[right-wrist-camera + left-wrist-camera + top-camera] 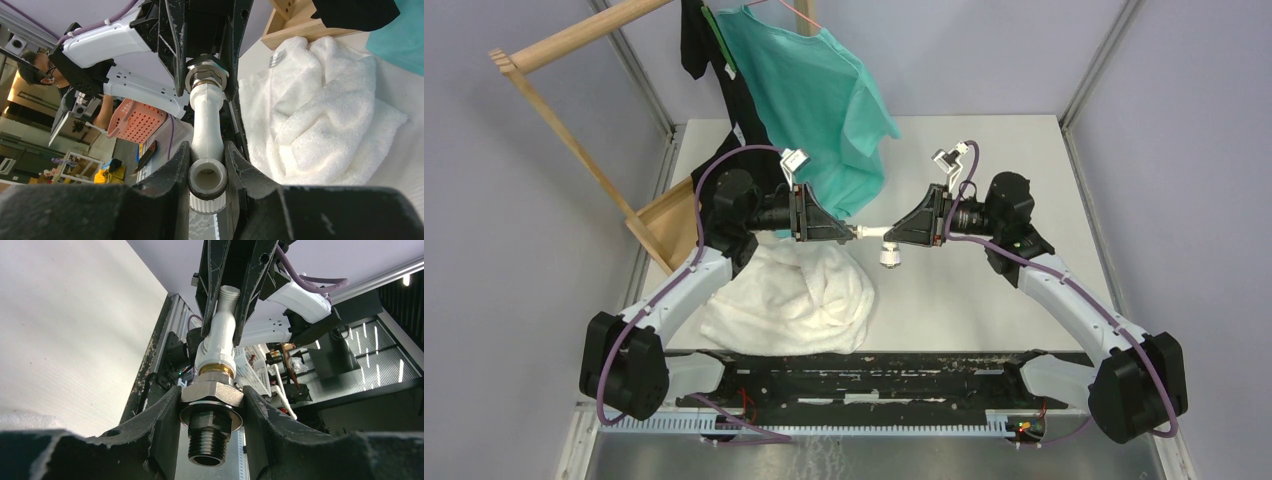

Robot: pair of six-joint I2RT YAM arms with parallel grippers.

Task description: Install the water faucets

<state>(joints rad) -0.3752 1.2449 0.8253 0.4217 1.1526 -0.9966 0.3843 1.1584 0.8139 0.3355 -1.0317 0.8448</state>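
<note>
- White plastic spout (871, 231) hangs in the air over the middle of the desk (984, 290), lying along the 9-to-3 line between my two arms.
- One end of the spout turns down toward 6 o'clock in the top view.
- My right fingers (902, 232) come in from 3 o'clock and are clamped on the white body. In the right wrist view they (175, 170) pinch the spout (207, 130) on both sides just behind its round open end.
- The silver threaded fitting (212, 392) sits at the spout's 9 o'clock end. In the left wrist view a brass collar on the spout (221, 335) meets the fitting's hex, and a dark threaded stub points back at the camera.
- My left fingers (844, 231) reach in from 9 o'clock. In the left wrist view they (167, 415) press against opposite sides of the hex, closed on the fitting.
- The right wrist view shows the same grip from the far end, with the fitting (202, 75) between the left fingers (172, 60).
- A crumpled white towel (789, 295) lies on the desk at 8 o'clock from the spout, under my left arm.
- A teal shirt (819, 90) hangs at 11 o'clock beside a black garment (724, 70), both on a wooden rack (574, 140) at the desk's far left.
</note>
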